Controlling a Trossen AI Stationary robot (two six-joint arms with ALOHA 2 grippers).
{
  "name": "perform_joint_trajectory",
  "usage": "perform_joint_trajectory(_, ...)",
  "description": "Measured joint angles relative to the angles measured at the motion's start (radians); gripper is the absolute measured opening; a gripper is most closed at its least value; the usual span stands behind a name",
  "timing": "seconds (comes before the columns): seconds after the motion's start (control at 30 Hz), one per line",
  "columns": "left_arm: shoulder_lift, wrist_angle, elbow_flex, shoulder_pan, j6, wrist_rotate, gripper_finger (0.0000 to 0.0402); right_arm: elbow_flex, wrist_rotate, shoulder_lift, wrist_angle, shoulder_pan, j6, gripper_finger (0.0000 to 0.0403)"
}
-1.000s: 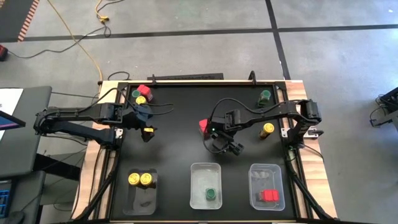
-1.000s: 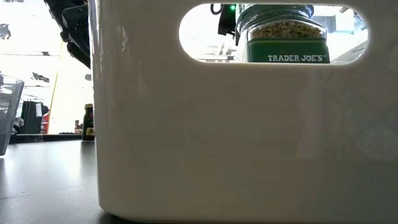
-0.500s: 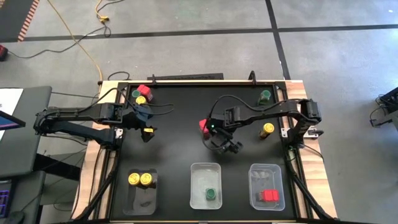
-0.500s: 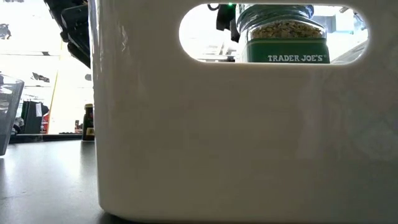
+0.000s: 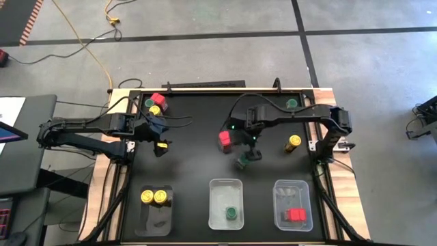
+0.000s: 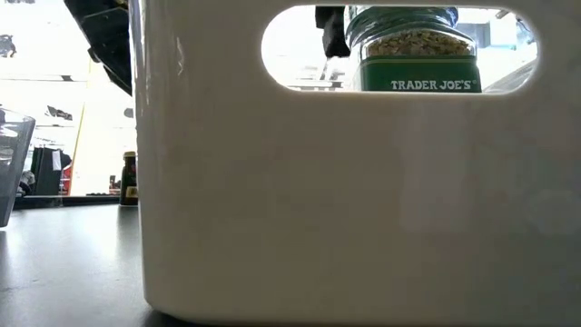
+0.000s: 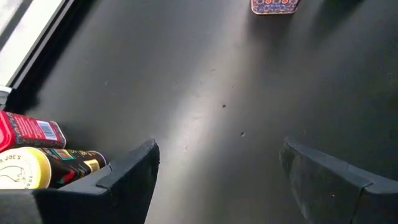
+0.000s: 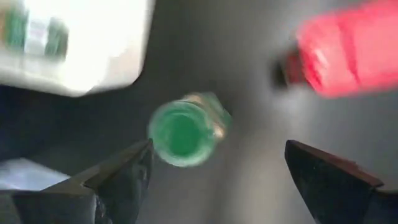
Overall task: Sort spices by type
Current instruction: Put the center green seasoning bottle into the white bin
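Looking down from above, we are counting twelve small dark spice jars on the black worktop (image 5: 198, 164) and three rectangular plastic trays. Four yellow round-lidded jars are showing: two in the left tray (image 5: 154, 217), one in the far-left cluster (image 5: 155, 109) and one standing near the right edge (image 5: 293, 143). We are also seeing four green round-lidded jars: one in the middle tray (image 5: 226, 188), one in the cluster, one at the far right (image 5: 291, 104) and one loose near the middle (image 5: 242, 162). The red square-lidded jars seem to be four: one in the cluster (image 5: 159, 100), one at the centre (image 5: 225, 139), and a red block in the right tray (image 5: 293, 191) that we are taking for two. The right wrist view is adding what the high view cannot: the right gripper (image 8: 217, 180) is standing spread wide above the loose green jar (image 8: 183, 134), touching nothing, with the red jar (image 8: 348, 53) just beside it. The left wrist view is showing the left gripper (image 7: 217, 174) released and empty over bare worktop, near the cluster. The low view is showing mostly one tray wall (image 6: 318, 200), with a green-labelled jar (image 6: 413, 59) visible through its handle slot.
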Motion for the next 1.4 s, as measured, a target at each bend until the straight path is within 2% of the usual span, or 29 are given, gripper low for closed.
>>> perform_joint_trajectory(0.17,0.000,-0.008,0.000,0.000,0.000,0.000,0.0320,0.001,0.001,0.000,-0.051,-0.090,0.396,0.0387)
perform_joint_trajectory(0.4,0.000,-0.008,0.000,0.000,0.057,0.000,0.0320,0.001,0.004,0.000,0.035,-0.113,0.622,0.0386)
perform_joint_trajectory(0.5,0.000,-0.008,0.000,0.000,0.060,0.000,0.0320,0.001,0.036,0.000,0.045,-0.085,0.670,0.0386)
perform_joint_trajectory(0.67,0.000,-0.013,0.000,0.000,0.060,0.000,0.0320,0.001,0.300,-0.033,-0.028,0.038,0.748,0.0386)
perform_joint_trajectory(0.8,0.000,-0.014,0.000,0.000,0.060,0.001,0.0320,0.001,0.383,-0.072,-0.018,0.138,0.801,0.0386)
perform_joint_trajectory(1.0,0.000,-0.010,0.000,0.000,0.088,0.001,0.0320,0.001,0.397,-0.076,0.090,0.213,0.856,0.0386)
perform_joint_trajectory(1.13,0.000,-0.011,0.000,0.000,0.096,0.001,0.0320,0.001,0.400,-0.032,0.058,0.208,0.945,0.0386)
perform_joint_trajectory(1.4,0.000,-0.011,0.000,0.000,0.095,0.001,0.0320,0.001,0.392,0.030,0.052,0.219,0.911,0.0386)
